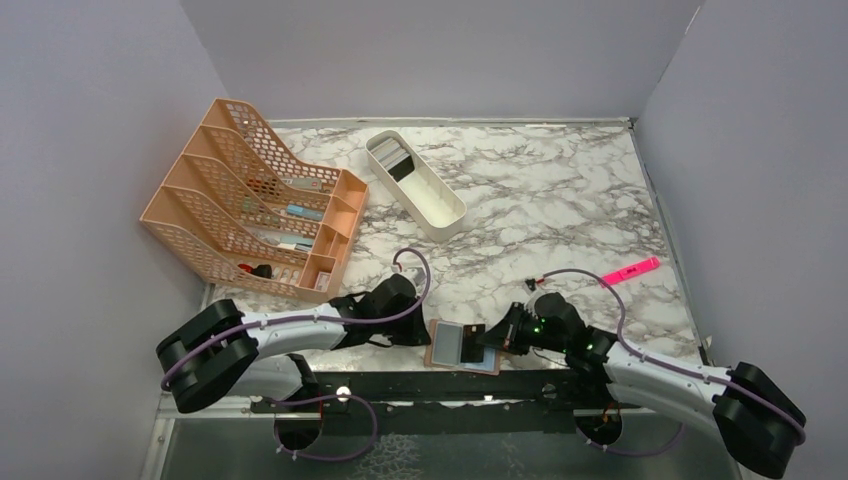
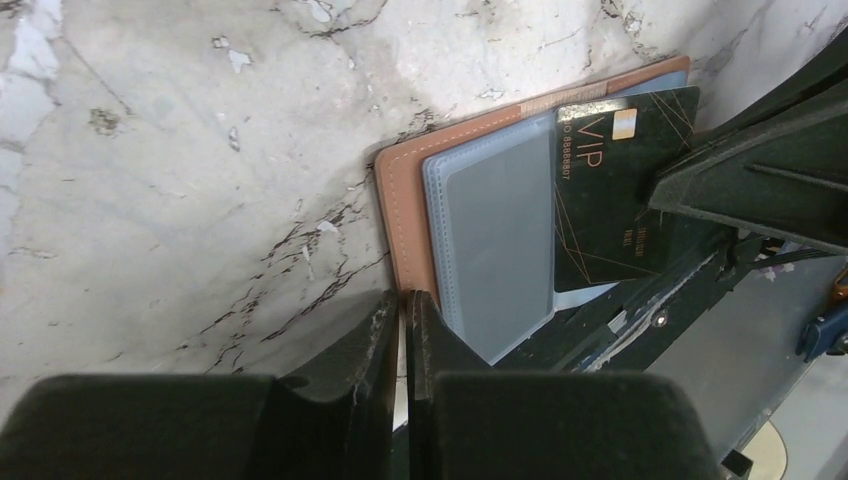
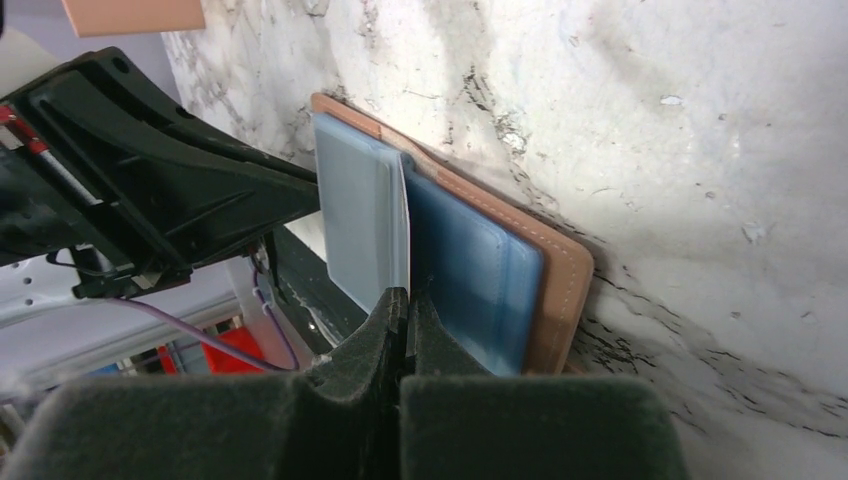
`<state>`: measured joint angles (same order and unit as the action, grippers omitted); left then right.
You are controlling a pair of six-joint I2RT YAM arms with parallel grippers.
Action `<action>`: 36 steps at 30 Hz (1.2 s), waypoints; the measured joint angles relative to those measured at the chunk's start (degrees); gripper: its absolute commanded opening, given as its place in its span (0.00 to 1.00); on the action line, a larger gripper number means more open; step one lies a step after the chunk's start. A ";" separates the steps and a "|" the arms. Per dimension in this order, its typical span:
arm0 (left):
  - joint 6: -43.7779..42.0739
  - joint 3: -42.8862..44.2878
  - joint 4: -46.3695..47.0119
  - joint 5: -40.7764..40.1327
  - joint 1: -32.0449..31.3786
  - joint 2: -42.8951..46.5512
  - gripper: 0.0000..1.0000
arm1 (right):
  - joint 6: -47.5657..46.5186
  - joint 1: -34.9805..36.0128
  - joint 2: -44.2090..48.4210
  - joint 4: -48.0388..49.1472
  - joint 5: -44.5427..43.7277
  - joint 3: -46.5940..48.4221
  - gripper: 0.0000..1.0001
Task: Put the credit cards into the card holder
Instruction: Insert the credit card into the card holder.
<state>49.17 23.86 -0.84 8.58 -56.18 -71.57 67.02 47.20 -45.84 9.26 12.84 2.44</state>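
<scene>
Presently: tan-brown leather folding card holder lies open and flat at near edge of marble desk, between both arms, long axis left-right. Its plastic sleeves are light blue. Black gold-lettered VIP card tilted over holder, long axis along fold, judged not yet seated. Right gripper jaws clenched on it. Left gripper jaws drawn together at holder's corner, its edge seemingly between. Spare cards lie in white oblong tray, well apart.

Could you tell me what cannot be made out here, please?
Things in the tray: top view, too small, behind its wall.
Items in the rack: top view, too small.
Far end of the card: left wrist view, covered by the right claw.
Near corner of the holder: left wrist view, behind the left claw.
</scene>
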 measured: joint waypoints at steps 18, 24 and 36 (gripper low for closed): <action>0.76 2.86 0.72 -2.69 -0.74 -4.20 0.06 | -5.60 -0.02 -10.60 4.44 -3.32 4.48 0.01; -0.48 5.42 -0.42 -3.69 0.98 -6.43 0.06 | -9.44 -0.07 -15.82 4.90 -5.99 10.01 0.01; -1.66 6.56 -0.42 -5.27 2.12 -7.52 0.06 | -11.52 -0.07 -12.20 0.55 -8.35 10.10 0.01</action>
<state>47.51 30.41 -1.26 3.31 -54.06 -79.09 55.51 47.13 -58.04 9.80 4.49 12.53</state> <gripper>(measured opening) 0.061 0.015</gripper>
